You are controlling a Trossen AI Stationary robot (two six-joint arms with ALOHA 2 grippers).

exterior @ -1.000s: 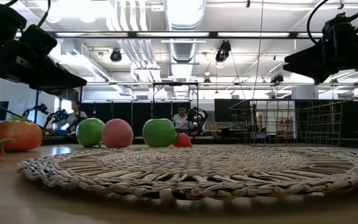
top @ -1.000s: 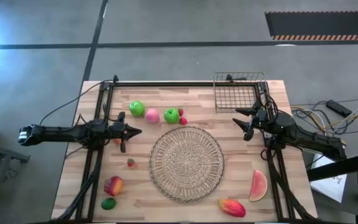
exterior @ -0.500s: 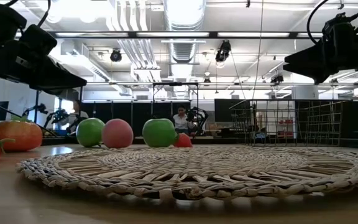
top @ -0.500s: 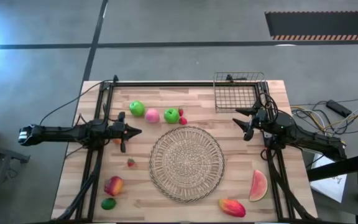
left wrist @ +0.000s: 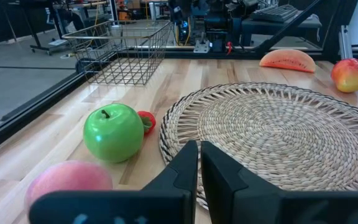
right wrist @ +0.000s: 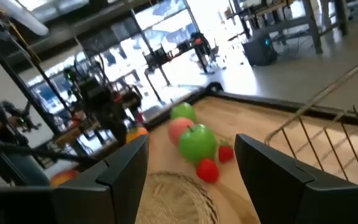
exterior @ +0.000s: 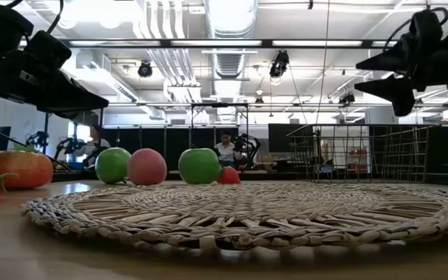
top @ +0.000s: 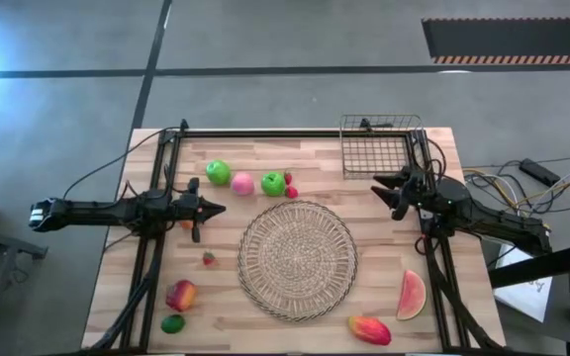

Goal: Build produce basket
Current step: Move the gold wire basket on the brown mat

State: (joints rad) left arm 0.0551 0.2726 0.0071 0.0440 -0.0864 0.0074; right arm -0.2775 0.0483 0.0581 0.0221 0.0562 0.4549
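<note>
The wire basket stands on its base at the table's far right. The produce lies loose on the wood. Two green apples, a pink peach and strawberries lie far of the mat. A strawberry, a red-yellow apple and a lime lie at the near left. A mango and a watermelon slice lie at the near right. My left gripper hovers shut, left of the mat. My right gripper hovers open, just near of the basket.
A round woven mat lies flat in the table's middle between the two grippers. A dark frame runs along the far edge and down both sides. Cables trail off the right side.
My right gripper has rolled about the line it points along, so its two fingers now stand tilted, while it keeps its place near the basket and stays open. Nothing on the table has moved.
</note>
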